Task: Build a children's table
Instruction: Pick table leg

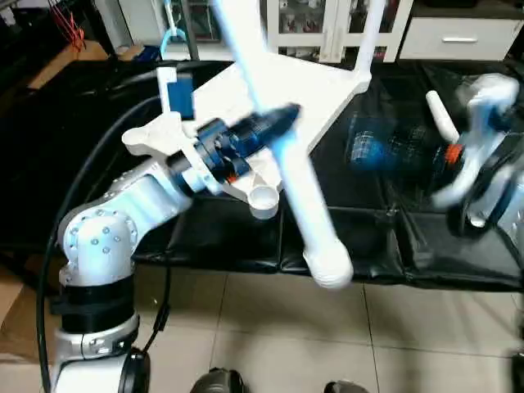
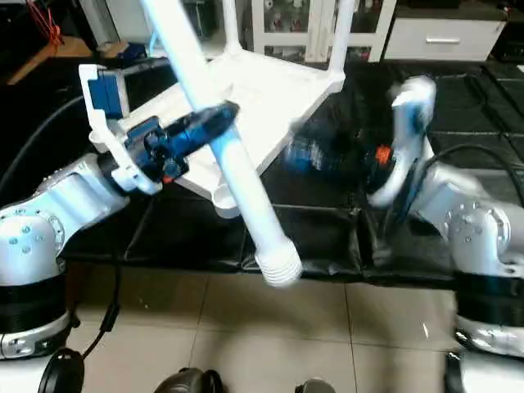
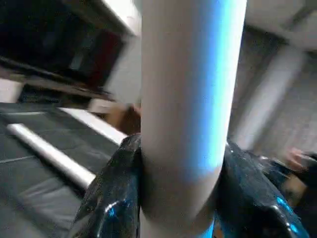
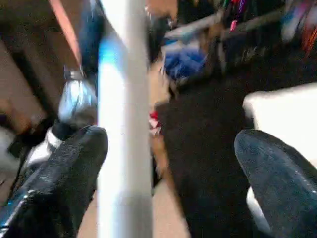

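The white tabletop (image 1: 327,90) lies upside down on the black mat, with two white legs (image 2: 342,33) standing up from its far corners. My left gripper (image 1: 282,119) is shut on a long white leg (image 1: 303,196). That leg slants across the tabletop, its threaded end (image 2: 278,266) hanging past the mat's front edge. In the left wrist view both black fingers (image 3: 114,193) press the tube (image 3: 183,109). My right gripper (image 4: 171,168) is open, its fingers (image 4: 69,168) wide apart, with the tube (image 4: 124,124) close beside one finger. It hovers, blurred (image 2: 315,154), right of the leg.
An empty round socket (image 1: 264,198) shows at the tabletop's near corner. Another white leg (image 1: 442,115) lies on the mat at the right. White cabinets (image 2: 442,37) stand behind the mat and tiled floor (image 1: 270,327) lies in front.
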Tool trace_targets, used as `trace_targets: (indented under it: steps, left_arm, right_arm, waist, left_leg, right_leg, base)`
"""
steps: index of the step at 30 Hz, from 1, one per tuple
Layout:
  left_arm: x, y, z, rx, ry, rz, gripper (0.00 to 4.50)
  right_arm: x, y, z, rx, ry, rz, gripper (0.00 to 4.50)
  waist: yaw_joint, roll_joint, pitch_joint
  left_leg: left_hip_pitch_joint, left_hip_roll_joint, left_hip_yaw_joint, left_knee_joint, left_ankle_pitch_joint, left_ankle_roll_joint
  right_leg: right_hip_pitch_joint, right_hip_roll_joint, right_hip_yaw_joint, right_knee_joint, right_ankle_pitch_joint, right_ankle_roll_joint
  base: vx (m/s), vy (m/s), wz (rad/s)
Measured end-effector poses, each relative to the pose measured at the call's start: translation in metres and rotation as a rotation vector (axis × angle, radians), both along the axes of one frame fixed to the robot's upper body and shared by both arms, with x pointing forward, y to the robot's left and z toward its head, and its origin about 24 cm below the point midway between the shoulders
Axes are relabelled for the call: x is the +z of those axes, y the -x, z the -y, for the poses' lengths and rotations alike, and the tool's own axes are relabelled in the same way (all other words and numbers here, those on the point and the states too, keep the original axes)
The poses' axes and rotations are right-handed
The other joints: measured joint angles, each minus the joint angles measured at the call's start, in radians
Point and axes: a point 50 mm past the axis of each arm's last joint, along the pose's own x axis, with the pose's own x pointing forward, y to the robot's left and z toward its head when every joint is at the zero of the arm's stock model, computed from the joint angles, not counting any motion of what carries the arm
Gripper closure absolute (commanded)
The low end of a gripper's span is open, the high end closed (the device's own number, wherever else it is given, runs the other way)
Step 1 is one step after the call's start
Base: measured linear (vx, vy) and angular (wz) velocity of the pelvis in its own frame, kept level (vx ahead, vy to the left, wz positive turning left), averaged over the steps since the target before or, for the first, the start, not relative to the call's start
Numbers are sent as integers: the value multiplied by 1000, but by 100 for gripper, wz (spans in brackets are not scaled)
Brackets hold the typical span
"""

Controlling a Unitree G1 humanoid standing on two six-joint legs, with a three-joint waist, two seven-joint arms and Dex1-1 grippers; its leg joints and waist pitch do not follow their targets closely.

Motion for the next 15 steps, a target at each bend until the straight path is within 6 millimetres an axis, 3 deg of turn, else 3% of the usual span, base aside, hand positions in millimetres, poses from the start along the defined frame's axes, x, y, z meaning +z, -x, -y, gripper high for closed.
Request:
trace_targets:
  steps: [15]
  left_arm:
    - [14,20,17,-318,26,104,276]
  right_arm:
    - [-4,8,-19,161,14,-55,0]
  waist:
    - [-2,-1,1]
  left_leg:
    - [1,0,2,0,0,0]
  right_leg:
    - [0,0,2,-1,-2,3]
  base:
    - [0,0,0]
